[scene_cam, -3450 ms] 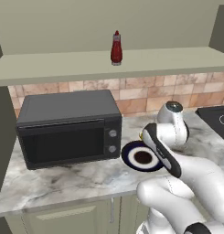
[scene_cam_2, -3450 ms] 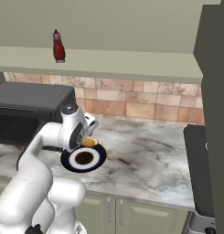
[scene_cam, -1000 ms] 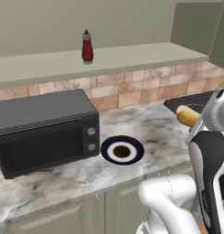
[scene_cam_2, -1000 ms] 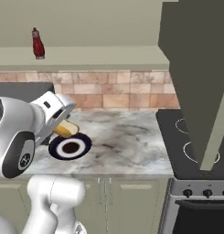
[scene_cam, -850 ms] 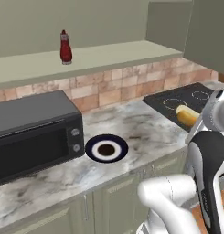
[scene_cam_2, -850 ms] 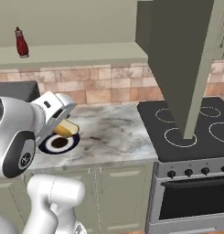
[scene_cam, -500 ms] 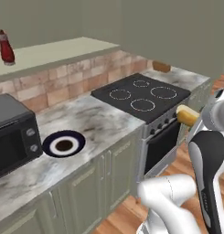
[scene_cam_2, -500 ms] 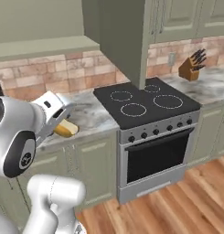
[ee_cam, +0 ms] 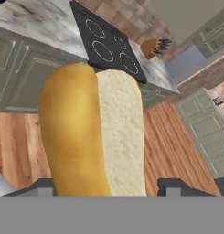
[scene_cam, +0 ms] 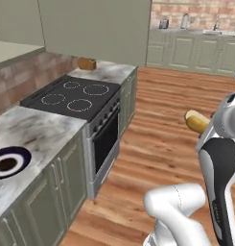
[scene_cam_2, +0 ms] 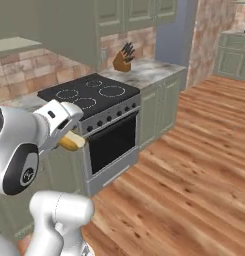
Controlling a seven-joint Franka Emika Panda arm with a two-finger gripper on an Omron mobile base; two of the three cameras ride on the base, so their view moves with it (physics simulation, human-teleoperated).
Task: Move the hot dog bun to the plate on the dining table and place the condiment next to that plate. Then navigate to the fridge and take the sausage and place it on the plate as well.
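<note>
The hot dog bun (ee_cam: 93, 132) sits between the fingers (ee_cam: 175, 186), carried in the air over the wooden floor (scene_cam_2: 194, 165), away from the stove (scene_cam: 73, 96) and the marble worktop (scene_cam: 28, 129). In the hand view it stands lengthwise out from the grip, golden crust on one side and pale cut crumb on the other. It looks light and soft, easy to crush, so a gentle hold across its middle should suit it. The fingers stand fairly wide, closed on the bun's sides. A dark blue plate (scene_cam: 8, 163) lies behind on the worktop; the dining table is not in sight.
</note>
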